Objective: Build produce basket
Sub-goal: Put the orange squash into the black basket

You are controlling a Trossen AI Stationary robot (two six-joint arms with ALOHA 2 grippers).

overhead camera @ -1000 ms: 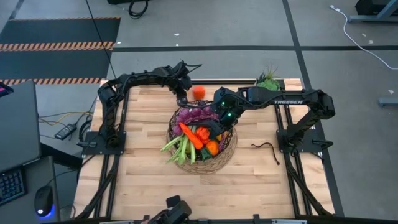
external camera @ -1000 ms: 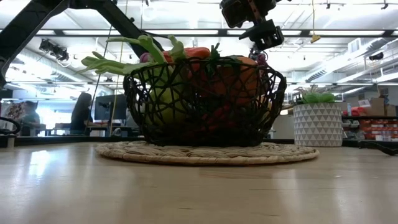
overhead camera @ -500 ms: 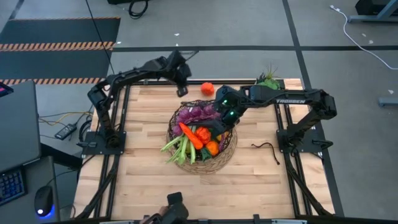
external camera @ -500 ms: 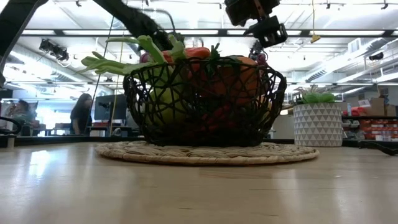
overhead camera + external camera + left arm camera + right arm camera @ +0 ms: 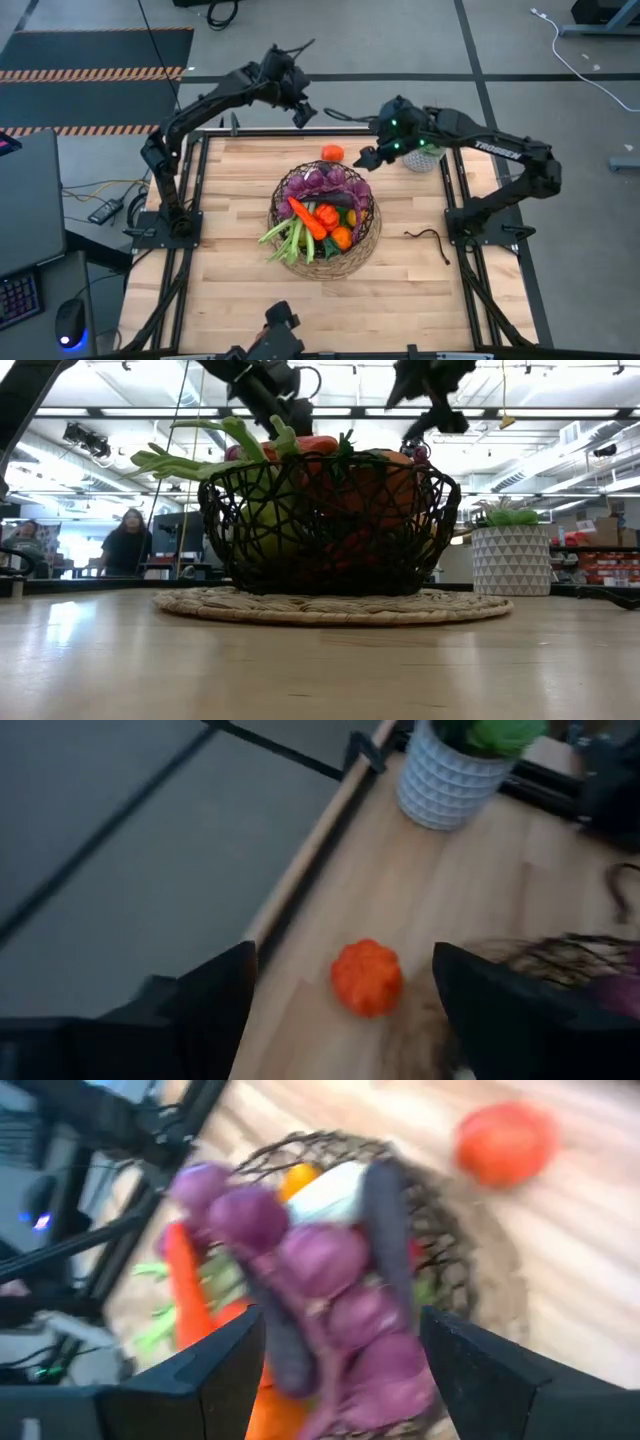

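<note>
Produce fills the dark brown openwork wire basket [image 5: 325, 225] that sits on its tan wicker base at the middle of the light wooden table [image 5: 230, 290]: purple grapes [image 5: 322, 182] at the far side, a red-orange pepper [image 5: 305, 216] across the middle, a small orange fruit [image 5: 342, 237] beside it, and green leek stalks [image 5: 282, 238] poking out over the near-left rim. One piece is not in: a round orange toy fruit [image 5: 332, 152] lies on the bare wood just beyond the basket's far rim, probably the next item to go in.

The left gripper [image 5: 302, 108] hangs raised past the table's far edge, above and behind that loose fruit; in the left wrist view its two dark fingers [image 5: 215, 1005] stand spread with nothing between them, the fruit [image 5: 367, 977] lying free on the wood below.

The right gripper [image 5: 367, 156] hovers above the far side of the table, between the loose fruit and the white patterned plant pot [image 5: 426, 158]. Its wrist view looks down on the heaped basket past parted, empty fingers [image 5: 215, 1370], a pose that suggests it is clear of the load.
</note>
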